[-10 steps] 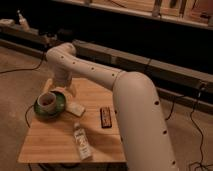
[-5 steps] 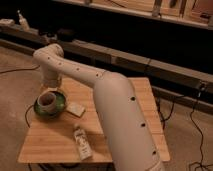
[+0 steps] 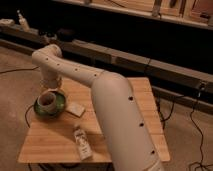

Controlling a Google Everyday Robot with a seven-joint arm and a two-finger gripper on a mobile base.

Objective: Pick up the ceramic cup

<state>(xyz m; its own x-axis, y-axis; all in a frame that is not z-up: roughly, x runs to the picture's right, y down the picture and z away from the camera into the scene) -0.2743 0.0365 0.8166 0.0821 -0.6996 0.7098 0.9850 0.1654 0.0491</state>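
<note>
The ceramic cup (image 3: 47, 100), off-white with a dark brownish inside, stands on a round green plate (image 3: 58, 106) at the left side of the wooden table (image 3: 55, 137). My white arm reaches across the table from the lower right. Its gripper (image 3: 50, 85) hangs just above and behind the cup, at the far rim. The fingers are hidden against the arm's end.
A small white flat packet (image 3: 76, 109) lies right of the plate. A bottle-like packet (image 3: 81, 143) lies near the table's front edge. My arm covers part of the table's right half. Cables run on the floor; a dark bench and shelving stand behind.
The arm has swung further left and its end has come down towards the cup. The dark bar seen a second ago is now hidden behind the arm.
</note>
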